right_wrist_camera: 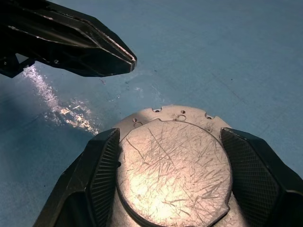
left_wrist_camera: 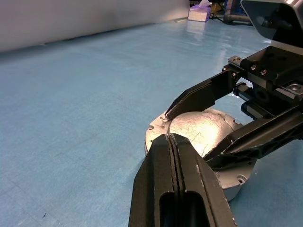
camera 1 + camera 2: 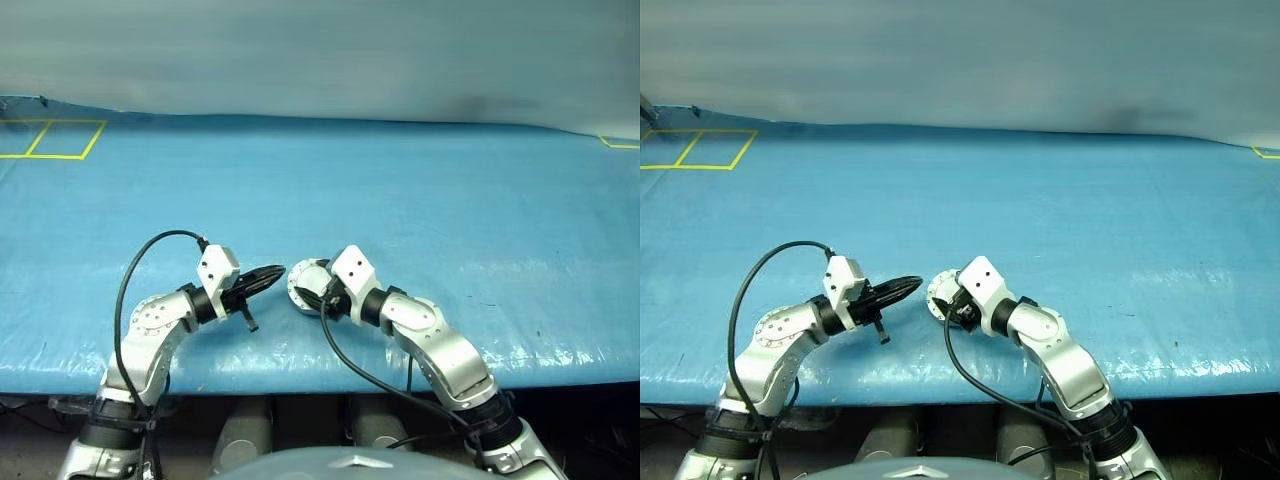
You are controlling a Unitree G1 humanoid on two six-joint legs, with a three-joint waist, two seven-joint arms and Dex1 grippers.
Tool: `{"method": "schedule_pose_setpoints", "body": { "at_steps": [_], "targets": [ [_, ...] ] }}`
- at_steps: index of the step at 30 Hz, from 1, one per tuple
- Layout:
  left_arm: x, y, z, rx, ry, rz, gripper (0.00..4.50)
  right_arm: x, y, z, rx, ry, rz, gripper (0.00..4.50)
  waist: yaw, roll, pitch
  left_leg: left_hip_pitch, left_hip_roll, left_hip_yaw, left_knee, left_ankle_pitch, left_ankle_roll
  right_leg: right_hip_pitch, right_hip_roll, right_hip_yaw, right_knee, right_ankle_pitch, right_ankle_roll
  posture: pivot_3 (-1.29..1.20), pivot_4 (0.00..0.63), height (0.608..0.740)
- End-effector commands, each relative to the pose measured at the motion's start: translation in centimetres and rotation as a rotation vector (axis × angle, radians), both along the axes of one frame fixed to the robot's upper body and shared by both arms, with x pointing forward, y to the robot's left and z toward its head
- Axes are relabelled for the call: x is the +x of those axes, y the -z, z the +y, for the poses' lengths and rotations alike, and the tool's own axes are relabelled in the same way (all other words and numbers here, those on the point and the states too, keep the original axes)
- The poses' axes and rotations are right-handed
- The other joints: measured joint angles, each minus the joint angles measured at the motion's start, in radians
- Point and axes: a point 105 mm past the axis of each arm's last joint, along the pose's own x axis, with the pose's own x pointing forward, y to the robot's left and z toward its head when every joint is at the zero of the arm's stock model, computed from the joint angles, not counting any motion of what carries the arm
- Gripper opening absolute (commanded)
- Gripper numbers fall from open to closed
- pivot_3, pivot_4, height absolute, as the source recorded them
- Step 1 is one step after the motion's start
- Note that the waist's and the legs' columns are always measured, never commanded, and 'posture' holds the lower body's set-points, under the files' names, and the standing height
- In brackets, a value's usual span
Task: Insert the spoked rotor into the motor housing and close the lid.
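I've got the R gripper clamped across the lid, lower centre of frame, seated on the housing. L gripper, fingers shut and empty, points tip-on at the lid's edge, just beside it. Table open all round; near edge close.

I see my left gripper pinched tight, pointing at my right gripper, whose fingers spread wide.
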Motion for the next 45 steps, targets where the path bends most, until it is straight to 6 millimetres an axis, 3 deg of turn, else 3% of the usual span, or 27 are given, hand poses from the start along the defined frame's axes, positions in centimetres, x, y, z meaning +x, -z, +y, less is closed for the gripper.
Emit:
{"method": "schedule_pose_setpoints", "body": {
  "at_steps": [1,7,12,16,26,32,45],
  "targets": [
    [0.6,-0.9,-0.4,0.005,0.042,-0.014,0.0,-0.7,1.3,-0.1,-0.024,-0.023,0.028,3.04,-0.001,0.0,0.0,0.0,0.0,0.0,0.0,0.0,0.0,0.0,0.0,0.0,0.0,0.0,0.0,0.0,0.15,0.74],
    [1.2,-1.4,-0.6,0.012,0.067,-0.016,0.0,-1.4,2.2,-0.6,-0.05,-0.075,0.05,3.04,-0.003,0.0,0.0,0.0,0.0,0.0,-0.001,0.0,0.0,0.0,0.0,0.0,-0.001,0.0,0.0,0.0,0.15,0.74],
    [1.0,-2.1,-0.4,-0.022,0.08,-0.049,0.0,-0.4,1.6,-0.9,0.063,0.029,0.144,3.04,-0.001,0.0,0.0,0.0,0.0,0.0,-0.001,0.0,0.0,0.0,0.0,0.0,-0.001,0.0,0.0,0.0,0.15,0.74],
    [0.4,-2.5,-0.1,-0.062,0.089,-0.069,0.0,-0.4,2.1,-0.9,0.017,0.033,0.165,3.04,-0.003,0.0,0.0,0.0,0.0,0.0,-0.001,0.0,0.0,0.0,0.0,0.0,-0.001,0.0,0.0,0.0,0.15,0.74],
    [-1.5,-1.1,1.0,-0.036,0.09,-0.021,0.0,-0.5,2.5,-0.3,-0.036,-0.037,0.128,3.04,-0.006,0.001,-0.002,0.001,0.0,0.0,-0.001,0.0,0.0,0.001,0.0,0.0,0.0,0.0,0.0,0.0,0.15,0.74],
    [-2.7,-0.1,1.6,-0.022,0.059,-0.024,0.0,-0.1,3.4,-1.0,-0.103,-0.037,0.095,3.04,-0.007,0.002,-0.003,0.002,0.001,0.0,-0.002,0.0,0.0,0.0,0.0,0.0,0.0,0.0,-0.001,0.0,0.15,0.74],
    [-3.8,1.5,1.7,-0.028,-0.018,-0.031,0.0,0.2,3.1,-1.2,-0.007,-0.02,0.196,3.04,-0.005,0.003,-0.007,0.003,0.001,0.0,-0.001,0.0,0.0,-0.001,-0.001,0.0,-0.001,0.0,-0.001,0.0,0.15,0.74]
  ]
}}
